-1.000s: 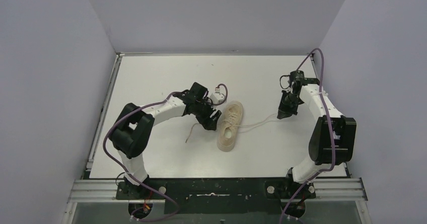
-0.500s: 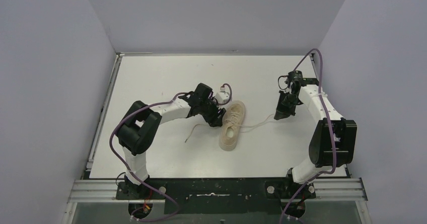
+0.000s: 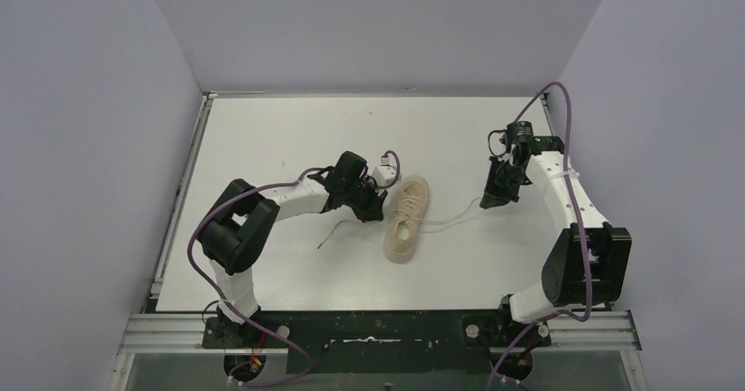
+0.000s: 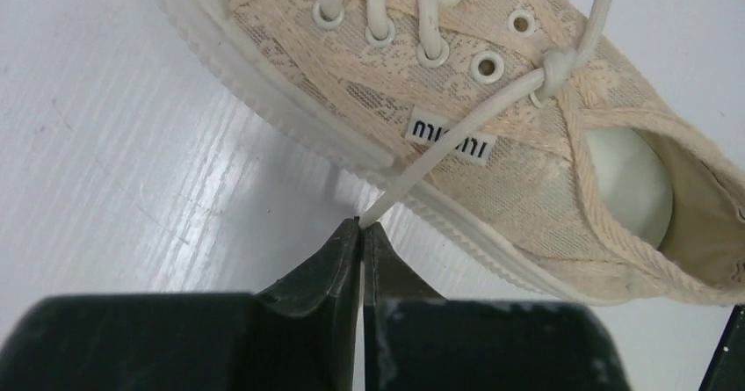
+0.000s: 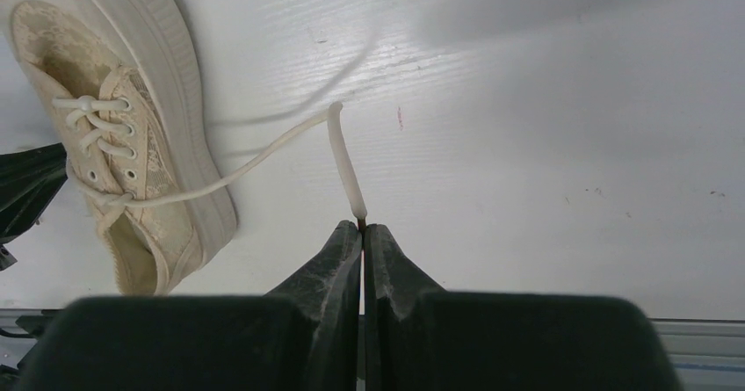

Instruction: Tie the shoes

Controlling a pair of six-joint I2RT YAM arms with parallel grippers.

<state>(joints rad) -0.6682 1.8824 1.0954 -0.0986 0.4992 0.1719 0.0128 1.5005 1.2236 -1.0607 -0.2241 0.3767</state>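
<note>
The cream-beige shoe (image 3: pixel 406 218) lies mid-table, toe toward the back wall, and fills the top of the left wrist view (image 4: pixel 492 101). My left gripper (image 3: pixel 376 208) sits against the shoe's left side, shut (image 4: pixel 362 226) on the left lace (image 4: pixel 457 136), which runs taut up to a knot at the eyelets. That lace's loose tail (image 3: pixel 329 235) trails on the table to the left. My right gripper (image 3: pixel 486 203) is off to the shoe's right, shut (image 5: pixel 362 227) on the tip of the right lace (image 5: pixel 343 154). That lace stretches back to the shoe (image 5: pixel 132 136).
The white table (image 3: pixel 290 127) is walled on the left, back and right. A metal rail (image 3: pixel 180 198) runs along its left edge. Purple cables (image 3: pixel 562 110) loop over both arms.
My left gripper has moved in beside the shoe and closed on the left lace. The right gripper stays shut on the other lace's end, and has risen a little.
</note>
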